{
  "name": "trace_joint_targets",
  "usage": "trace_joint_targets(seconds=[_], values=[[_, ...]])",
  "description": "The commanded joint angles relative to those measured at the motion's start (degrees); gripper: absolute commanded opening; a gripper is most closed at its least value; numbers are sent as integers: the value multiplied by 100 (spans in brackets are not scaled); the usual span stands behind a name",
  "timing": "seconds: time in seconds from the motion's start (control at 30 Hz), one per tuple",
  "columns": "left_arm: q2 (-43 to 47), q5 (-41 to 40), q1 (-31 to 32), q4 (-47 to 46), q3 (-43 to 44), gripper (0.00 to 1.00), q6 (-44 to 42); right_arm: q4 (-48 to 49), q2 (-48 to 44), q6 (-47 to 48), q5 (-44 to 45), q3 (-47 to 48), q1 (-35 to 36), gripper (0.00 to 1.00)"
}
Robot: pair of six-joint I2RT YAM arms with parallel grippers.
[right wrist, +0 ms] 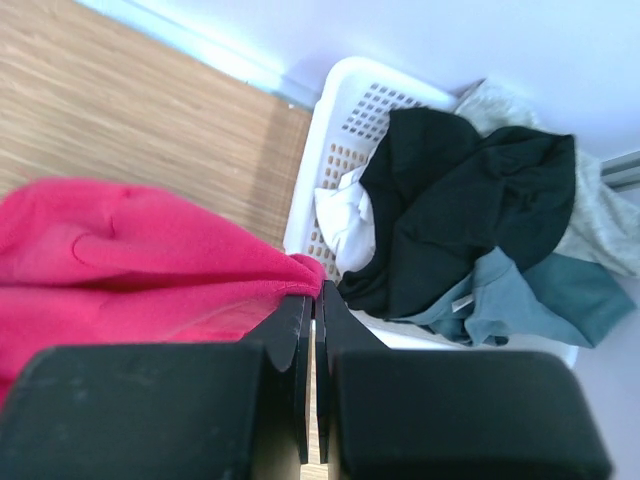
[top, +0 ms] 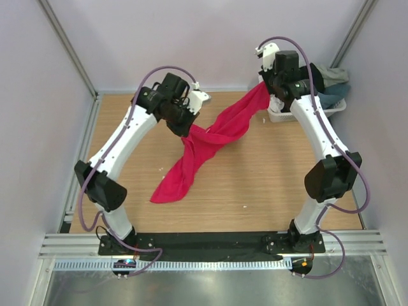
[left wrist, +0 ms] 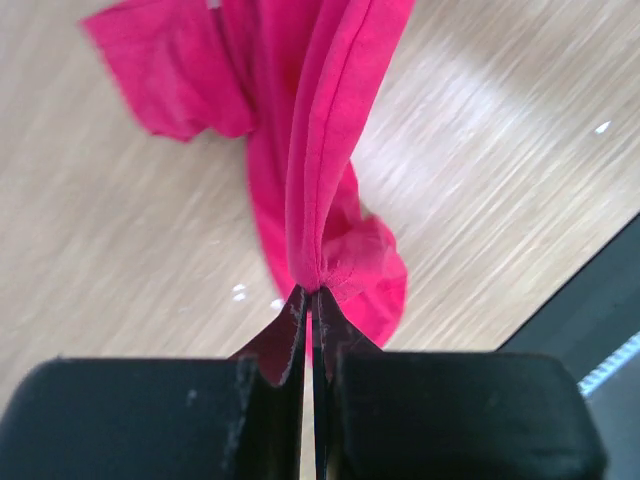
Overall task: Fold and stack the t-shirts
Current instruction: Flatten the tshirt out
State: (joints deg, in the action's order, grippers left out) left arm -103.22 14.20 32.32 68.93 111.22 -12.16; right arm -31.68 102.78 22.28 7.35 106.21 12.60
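I read the left gripper (left wrist: pixel 310 296) as clamped; its jaws are pressed together on a bunched fold of the crimson-pink t-shirt (top: pixel 213 131), and in the left wrist view the cloth hangs away from the fingertips toward the wooden table (top: pixel 268 185). The right gripper (right wrist: pixel 318 292) is closed too, pinching another edge of the same shirt; the pink cloth fills the 9 o'clock side of its wrist view.

In the top view, taking the table's middle as the dial's centre, the shirt runs as a twisted band; its high end is at the right gripper near 1 o'clock; it sags across to the left gripper near 11 o'clock; its loose tail drops to 8 o'clock, where it seems to rest on the wood.

The white lattice basket (right wrist: pixel 345 90) sits in the far corner at 2 o'clock, just beside the right gripper; a black t-shirt (right wrist: pixel 460 210) lies heaped on top in it; a slate-blue t-shirt (right wrist: pixel 545 290) spills from under the black one; a pale grey-green t-shirt (right wrist: pixel 605 225) lies at the far rim; a bit of white cloth (right wrist: pixel 345 220) shows against the basket wall.
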Motion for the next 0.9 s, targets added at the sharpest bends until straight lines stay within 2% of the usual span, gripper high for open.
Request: trace_joint_targets(seconds=[0.0,0.23,0.43,0.53,0.6,0.73,0.87], values=[[336,-636,64,666,251,0,-690,198,-417,-163,-23,224,-3,1],[1004,-1981,38,895,1024,0,-1375,145,-1093,-259,-59,611,-3,1],[2251,-2983,29,-227,779,0,-2413,145,-1884,-479,-216,883,-3,1],[2464,-3378,29,-319,787,0,-2868,232,-2227,-584,-261,936,-3,1],[2675,-3537,29,-449,683,0,-3124,329,-2464,-672,-287,945,-3,1],[3281,-3495,29,-1396,243,0,-3915,233,-2640,-901,-366,1173,-3,1],[3536,-3424,29,-1549,417,0,-3925,-22,-2851,-1278,-611,1437,-3,1]])
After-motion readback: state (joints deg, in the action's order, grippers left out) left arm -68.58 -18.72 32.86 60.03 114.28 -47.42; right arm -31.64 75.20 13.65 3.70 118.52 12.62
